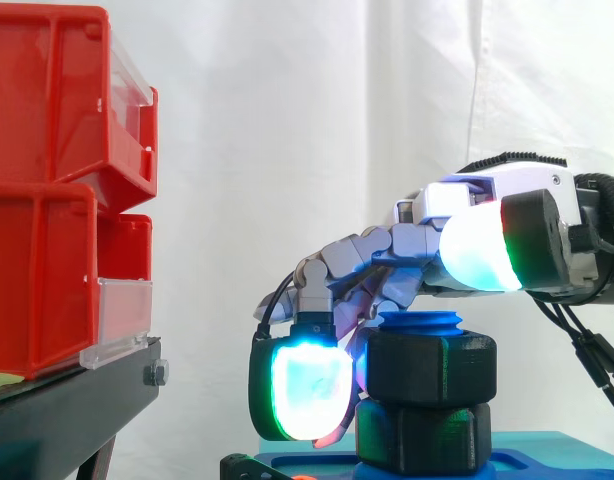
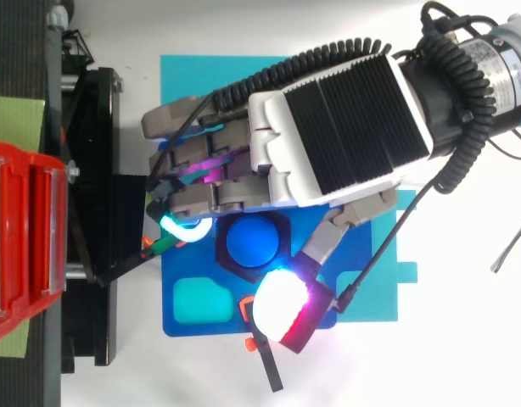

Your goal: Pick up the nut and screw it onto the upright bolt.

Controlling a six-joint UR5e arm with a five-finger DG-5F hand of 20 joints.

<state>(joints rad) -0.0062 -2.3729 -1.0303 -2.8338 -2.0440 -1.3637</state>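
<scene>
A black hex nut [image 1: 432, 365] sits on the upright blue bolt [image 2: 254, 240], whose rounded top pokes out just above it. Under the nut a second black hex piece [image 1: 422, 437] rests on the blue base plate [image 2: 193, 297]. My hand [image 2: 328, 127] reaches in from the right and arches over the nut. Its fingers [image 1: 307, 390] curl down along the nut's left side, one pad glowing white-green. The thumb [image 2: 282, 309] sits at the nut's near side and stands higher than the nut in the side view.
Red bins [image 1: 47, 200] are stacked on a black stand [image 1: 77, 400] to the left, a short gap from the hand. The blue base plate lies on a cyan mat [image 2: 379, 280]. A white curtain hangs behind.
</scene>
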